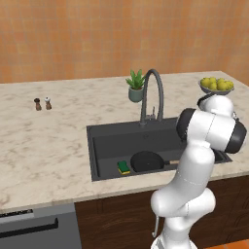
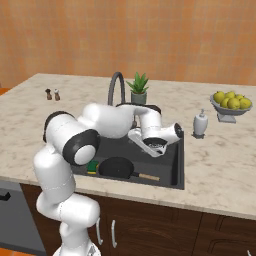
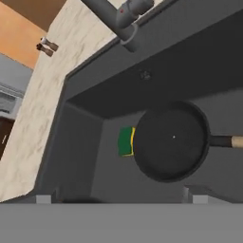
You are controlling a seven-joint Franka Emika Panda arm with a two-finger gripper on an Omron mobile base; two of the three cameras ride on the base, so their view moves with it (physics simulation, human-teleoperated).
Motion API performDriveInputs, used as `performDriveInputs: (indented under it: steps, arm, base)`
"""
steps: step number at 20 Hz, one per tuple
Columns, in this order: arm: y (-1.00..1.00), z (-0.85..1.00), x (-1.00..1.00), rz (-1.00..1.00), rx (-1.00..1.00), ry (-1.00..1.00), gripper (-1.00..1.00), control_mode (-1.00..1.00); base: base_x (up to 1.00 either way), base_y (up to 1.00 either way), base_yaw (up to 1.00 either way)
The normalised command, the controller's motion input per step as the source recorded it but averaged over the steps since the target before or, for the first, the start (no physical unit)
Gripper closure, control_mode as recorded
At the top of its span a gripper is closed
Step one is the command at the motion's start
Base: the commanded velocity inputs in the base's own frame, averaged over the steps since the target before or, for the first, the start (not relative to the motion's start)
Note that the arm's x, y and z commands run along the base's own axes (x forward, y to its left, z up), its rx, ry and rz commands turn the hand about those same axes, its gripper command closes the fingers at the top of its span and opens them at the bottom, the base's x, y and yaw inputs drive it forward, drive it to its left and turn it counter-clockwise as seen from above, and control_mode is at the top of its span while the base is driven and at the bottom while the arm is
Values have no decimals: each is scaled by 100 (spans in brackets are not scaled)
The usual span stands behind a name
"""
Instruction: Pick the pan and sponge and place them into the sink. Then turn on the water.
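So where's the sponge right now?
The sponge lies on the sink floor, near its front left corner, right beside the pan, left of it in both base views.

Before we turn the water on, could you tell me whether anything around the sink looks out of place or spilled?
Nothing stands out. The pan lies flat in the sink, the sponge against its rim, and no water runs from the faucet. Nothing looks spilled.

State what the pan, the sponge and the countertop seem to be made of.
Pan: likely dark matte metal, uniform black, handle end looks wooden.
Sponge: probably foam, yellow with a green scrub layer.
Countertop: looks like polished beige marble, given its veining.
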Motion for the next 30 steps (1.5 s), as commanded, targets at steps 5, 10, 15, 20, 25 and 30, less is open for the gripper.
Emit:
performDriveInputs:
  steps: [5, 10, 15, 20, 25, 30]
  arm:
    - [4, 18, 65, -21, 0, 2, -100, -100]
    - [-2, 7, 1, 0, 0, 6, -100, -100]
    - [13, -3, 28, 0, 2, -14, -100, -100]
    - [8, 0, 46, 0, 5, -11, -100, -100]
    - [-2, 0, 16, 0, 2, 0, -100, -100]
    - [0, 0, 48, 0, 1, 0, -100, -100]
  base:
    - [0, 0, 0]
    - [0, 0, 0]
    - [0, 0, 0]
    - [0, 0, 0]
    - [0, 0, 0]
    - [0, 0, 0]
